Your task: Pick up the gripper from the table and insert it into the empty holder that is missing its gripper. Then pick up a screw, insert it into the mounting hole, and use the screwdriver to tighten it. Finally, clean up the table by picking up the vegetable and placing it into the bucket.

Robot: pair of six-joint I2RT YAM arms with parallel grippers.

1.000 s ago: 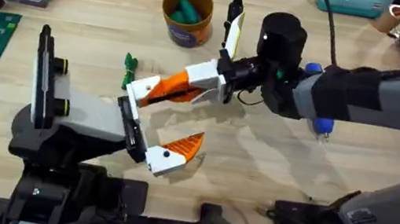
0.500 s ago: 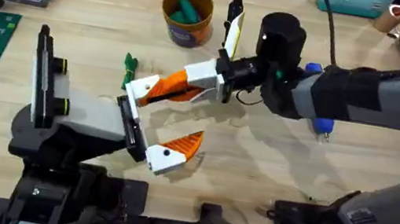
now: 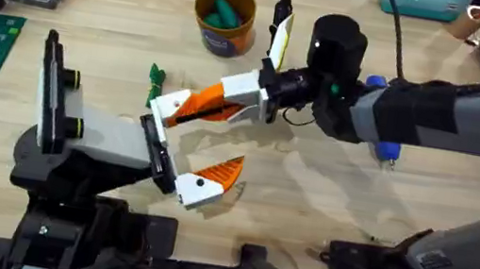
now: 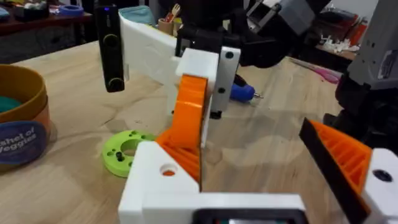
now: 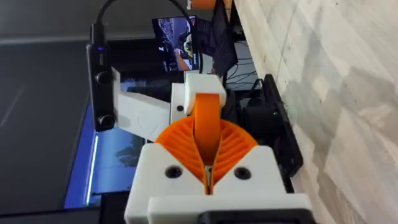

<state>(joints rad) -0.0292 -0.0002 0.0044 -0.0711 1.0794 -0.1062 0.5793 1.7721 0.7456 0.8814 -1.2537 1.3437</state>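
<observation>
Here, pale wooden table (image 3: 333,215), right pincer (image 5: 207,140) clenched on gripper (image 4: 189,106), left pincer (image 3: 209,139) released, lit monitor (image 5: 177,43) beyond

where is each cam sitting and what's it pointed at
Overhead: above the arm bases, looking down and forward at the table; both arms show.
Left wrist: low, facing the bucket; own orange pads.
Right wrist: turned sideways along the table's edge; right gripper shut on an orange finger.
Shared: that orange finger, in all three.
</observation>
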